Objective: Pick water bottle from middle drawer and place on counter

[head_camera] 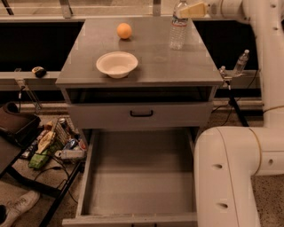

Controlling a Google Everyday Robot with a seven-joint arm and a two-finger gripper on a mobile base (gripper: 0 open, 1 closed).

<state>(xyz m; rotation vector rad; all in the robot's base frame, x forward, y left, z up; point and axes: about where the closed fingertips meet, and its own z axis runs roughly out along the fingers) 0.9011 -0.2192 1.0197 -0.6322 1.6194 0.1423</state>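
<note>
Backing off from bottle, by the look of it. Standing bottle upright on table, far right corner, well apart from open drawer below. Holding tool level with bottle's cap, just beside it; open. Next: calling for backing further off without tipping bottle.

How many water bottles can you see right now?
2. One bottle stands on the counter, back right, the gripper at its cap. The other bottle is off to the right, past the counter. The drawer shows none, though the arm hides its corner.
</note>
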